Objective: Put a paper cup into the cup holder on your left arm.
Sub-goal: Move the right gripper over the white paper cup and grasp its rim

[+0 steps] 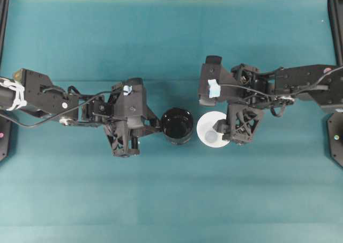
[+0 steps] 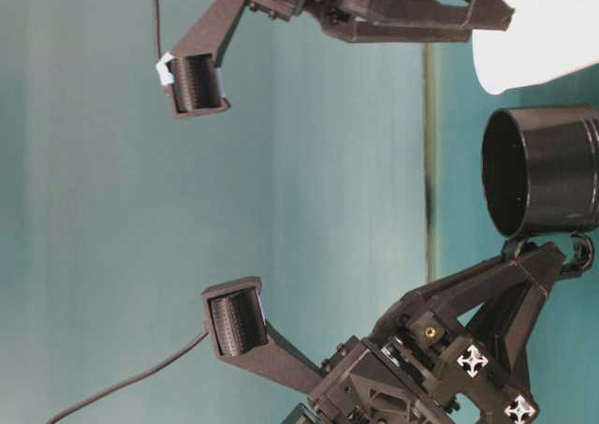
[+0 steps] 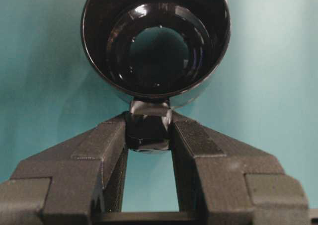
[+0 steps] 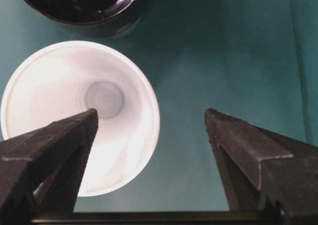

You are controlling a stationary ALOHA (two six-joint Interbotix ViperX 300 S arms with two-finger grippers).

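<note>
Glossy black cylindrical cup holder (image 1: 177,125): handle clenched in left tool (image 3: 149,135), mid-worktop. White tapered paper cup (image 1: 210,127): upright, beside holder. Right tool (image 4: 151,135): spread wide over cup, grasping nothing.

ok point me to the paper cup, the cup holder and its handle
paper cup (image 4: 107,98), right wrist view, on its inner base
cup holder (image 1: 177,125), overhead view, on its dark inside
handle (image 3: 147,135), left wrist view, on the knob between the left hand's fingers

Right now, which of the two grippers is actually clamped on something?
The left gripper: its fingers pinch the black cup holder's side handle. The right gripper hangs wide open over the white paper cup, gripping nothing.
</note>
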